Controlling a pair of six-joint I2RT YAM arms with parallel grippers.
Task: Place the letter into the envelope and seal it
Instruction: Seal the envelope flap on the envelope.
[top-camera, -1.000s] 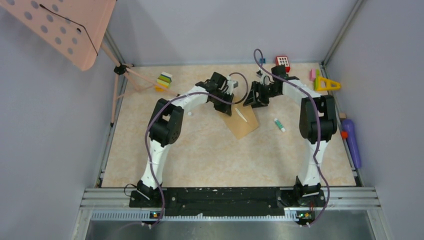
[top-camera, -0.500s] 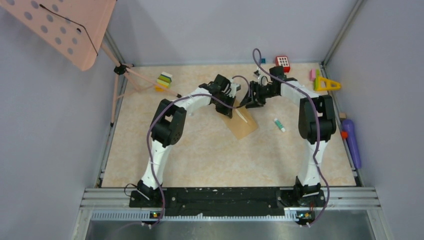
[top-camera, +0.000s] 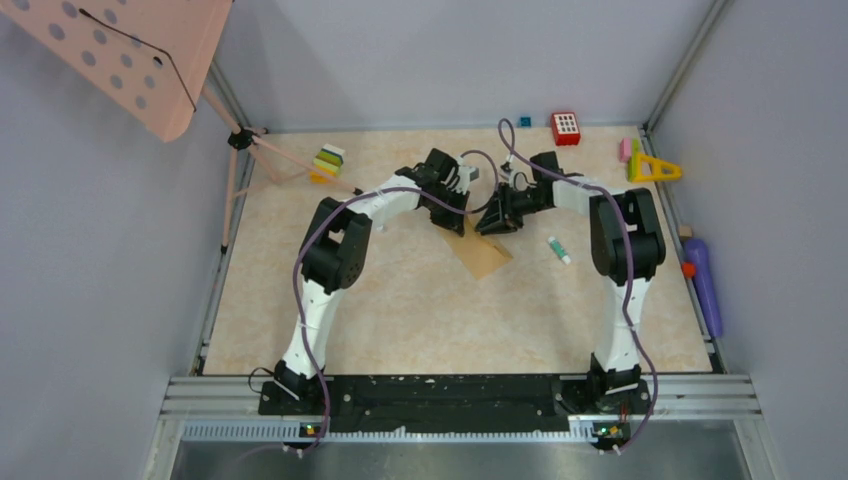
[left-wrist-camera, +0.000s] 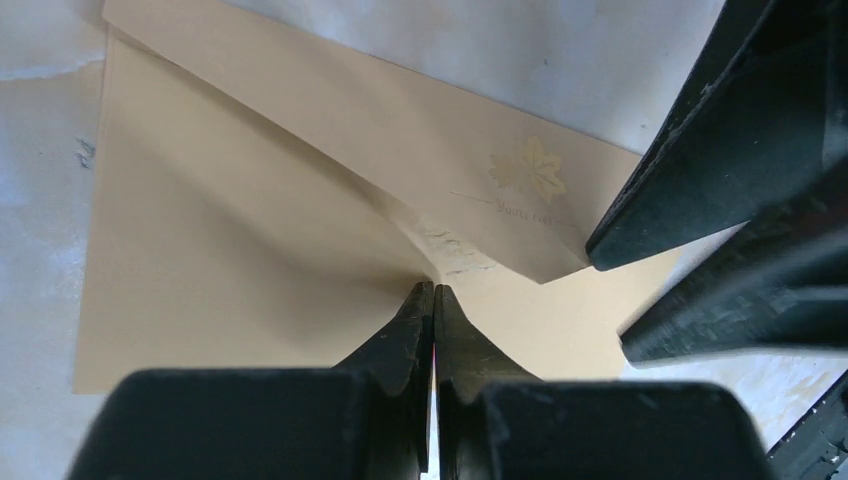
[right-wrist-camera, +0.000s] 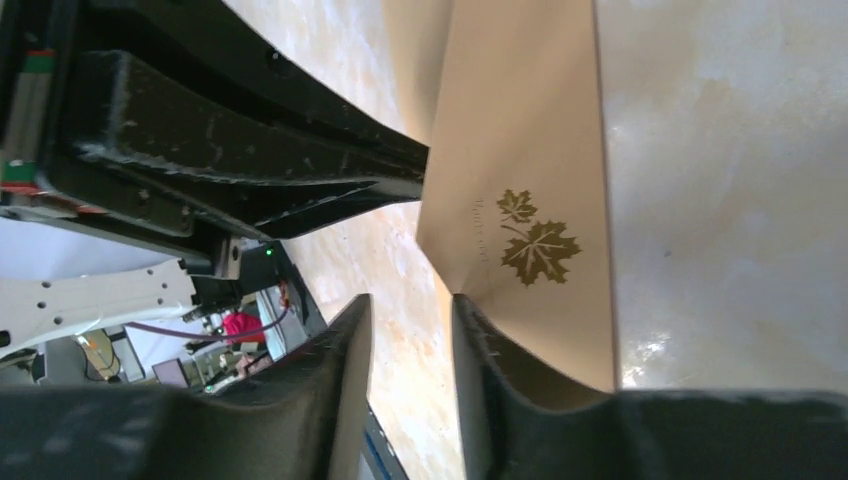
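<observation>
The tan-brown envelope (top-camera: 487, 257) lies on the table's middle, its far part under both grippers. In the left wrist view the envelope (left-wrist-camera: 240, 250) has its pointed flap, printed with a maple leaf (left-wrist-camera: 527, 170), lifted over the body. My left gripper (top-camera: 455, 215) (left-wrist-camera: 433, 288) is shut, its tips pinching the wrinkled paper at the envelope's opening. My right gripper (top-camera: 497, 217) (right-wrist-camera: 410, 300) is open by a narrow gap, and the flap's point (right-wrist-camera: 500, 240) rests against its right finger. The right fingers (left-wrist-camera: 720, 150) show beside the flap. The letter does not show.
A white glue stick (top-camera: 559, 250) lies right of the envelope. A red block (top-camera: 565, 127), a yellow triangle (top-camera: 653, 168) and coloured blocks (top-camera: 328, 162) sit along the far edge. A purple bottle (top-camera: 703, 285) lies by the right wall. A pink stand (top-camera: 130, 60) leans over the far left.
My right gripper has moved left and nearer, onto the envelope's flap. The white strip seen on the envelope earlier is now covered. The left gripper has lowered slightly.
</observation>
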